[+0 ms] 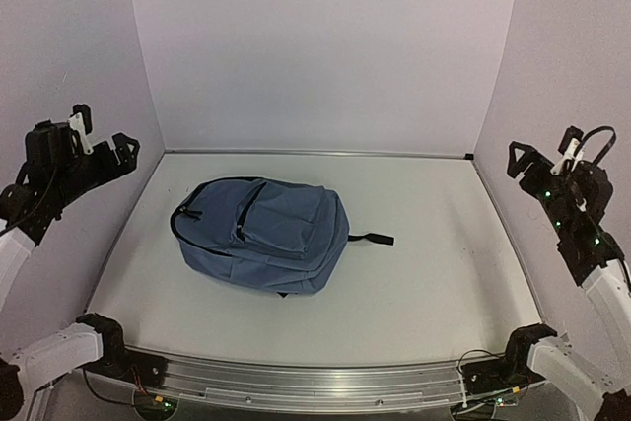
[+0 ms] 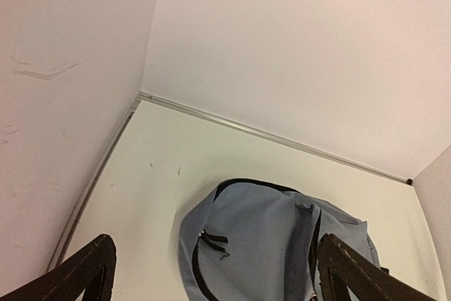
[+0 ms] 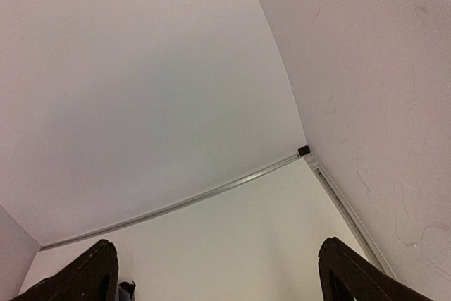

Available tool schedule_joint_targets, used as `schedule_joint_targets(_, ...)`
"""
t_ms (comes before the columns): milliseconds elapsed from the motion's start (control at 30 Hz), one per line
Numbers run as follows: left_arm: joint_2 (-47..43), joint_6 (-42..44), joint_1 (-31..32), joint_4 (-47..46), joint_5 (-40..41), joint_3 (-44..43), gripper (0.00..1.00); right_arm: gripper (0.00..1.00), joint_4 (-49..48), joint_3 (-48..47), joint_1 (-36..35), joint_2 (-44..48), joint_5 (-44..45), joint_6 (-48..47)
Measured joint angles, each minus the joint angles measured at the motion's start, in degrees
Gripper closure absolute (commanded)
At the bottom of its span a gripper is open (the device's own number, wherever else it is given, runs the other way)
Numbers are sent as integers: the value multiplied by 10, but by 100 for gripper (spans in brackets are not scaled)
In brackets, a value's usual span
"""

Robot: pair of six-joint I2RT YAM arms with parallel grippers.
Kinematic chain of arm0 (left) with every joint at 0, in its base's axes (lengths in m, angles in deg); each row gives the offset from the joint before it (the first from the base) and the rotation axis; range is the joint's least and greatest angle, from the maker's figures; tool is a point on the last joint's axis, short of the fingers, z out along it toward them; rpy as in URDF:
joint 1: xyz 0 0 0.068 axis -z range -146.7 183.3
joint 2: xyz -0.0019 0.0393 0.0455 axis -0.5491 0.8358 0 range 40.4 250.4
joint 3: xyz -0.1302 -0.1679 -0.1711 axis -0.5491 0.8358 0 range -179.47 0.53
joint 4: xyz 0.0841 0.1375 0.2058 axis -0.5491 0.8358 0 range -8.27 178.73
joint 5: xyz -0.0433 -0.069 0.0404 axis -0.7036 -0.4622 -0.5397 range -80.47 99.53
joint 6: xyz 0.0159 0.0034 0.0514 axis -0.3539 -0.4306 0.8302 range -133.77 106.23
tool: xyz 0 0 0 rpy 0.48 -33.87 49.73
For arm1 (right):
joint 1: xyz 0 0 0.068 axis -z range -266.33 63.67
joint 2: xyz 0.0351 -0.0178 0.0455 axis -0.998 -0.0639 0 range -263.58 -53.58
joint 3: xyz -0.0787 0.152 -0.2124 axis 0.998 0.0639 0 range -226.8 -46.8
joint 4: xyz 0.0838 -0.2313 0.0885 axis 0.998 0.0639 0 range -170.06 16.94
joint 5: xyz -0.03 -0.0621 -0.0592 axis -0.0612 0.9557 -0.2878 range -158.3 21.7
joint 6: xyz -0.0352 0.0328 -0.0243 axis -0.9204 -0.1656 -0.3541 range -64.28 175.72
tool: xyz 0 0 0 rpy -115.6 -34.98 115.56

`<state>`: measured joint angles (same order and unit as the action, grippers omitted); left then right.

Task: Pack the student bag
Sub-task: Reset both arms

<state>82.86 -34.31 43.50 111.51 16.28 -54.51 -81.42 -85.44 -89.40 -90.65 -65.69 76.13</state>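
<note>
Bolted arm bases (image 1: 99, 340) flank the table's (image 1: 434, 273) near edge. Left gripper (image 1: 106, 133) hangs over the left edge, jaws wide and empty. The student bag (image 1: 261, 234) lies flat left of centre, apparently zipped. Right gripper (image 1: 542, 150), equally wide, hangs by the right edge. Both are moving, clear of the bag.

The student bag (image 2: 268, 244) is cut off below (left wrist).

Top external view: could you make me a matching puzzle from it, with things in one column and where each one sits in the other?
Things:
1. student bag
2. strap
3. left tool
4. right tool

Places:
a. raised on the right side, open
b. lying flat in the middle
c. raised on the left side, open
d. black, poking out from the bag toward the right

Pairs: 1-b, 2-d, 3-c, 4-a
</note>
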Motion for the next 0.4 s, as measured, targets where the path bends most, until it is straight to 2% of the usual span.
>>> schedule_joint_targets(67, -36, 6, 0, 1, 27, 33, 0, 2, -28, 33, 0, 37, 15, -6)
schedule_joint_targets(200, -36, 15, 0, 17, 65, 53, 0, 2, -53, 81, 0, 91, 42, -12)
schedule_joint_targets(400, -31, 28, 0, 17, 84, 53, 0, 2, -72, 86, 0, 85, 61, -19)
